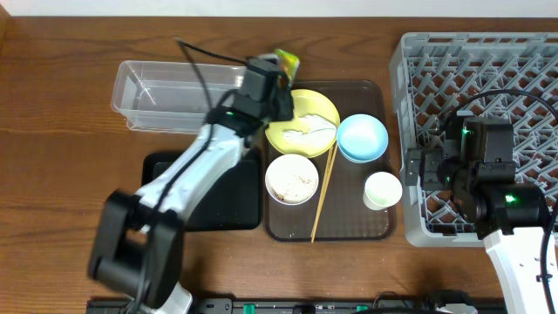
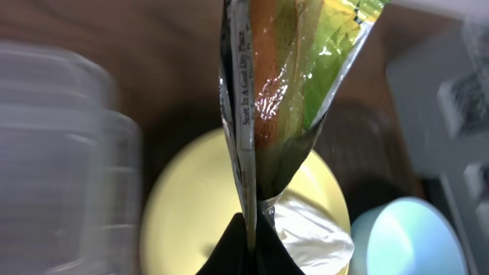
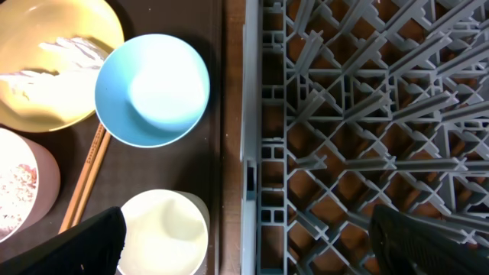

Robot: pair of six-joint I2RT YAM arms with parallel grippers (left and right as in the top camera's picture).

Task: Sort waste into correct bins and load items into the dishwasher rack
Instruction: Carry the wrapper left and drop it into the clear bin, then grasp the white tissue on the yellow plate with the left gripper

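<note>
My left gripper (image 2: 250, 238) is shut on the green-and-orange snack wrapper (image 2: 283, 84), held above the yellow plate (image 2: 191, 221); in the overhead view the wrapper (image 1: 287, 61) sticks out past the gripper (image 1: 277, 87) at the plate's far edge (image 1: 324, 105). Crumpled white paper (image 2: 309, 233) lies on the plate. My right gripper (image 3: 248, 244) is open and empty over the grey rack's left edge (image 3: 252, 107), next to the white cup (image 3: 164, 229). The light blue bowl (image 1: 362, 137), the white bowl with rice scraps (image 1: 291, 179) and the chopsticks (image 1: 323, 194) sit on the brown tray (image 1: 379, 222).
The clear tub (image 1: 161, 92) stands at the back left, just left of the held wrapper. The black tray (image 1: 228, 205) lies in front of it, partly under my left arm. The rack (image 1: 488, 78) fills the right side.
</note>
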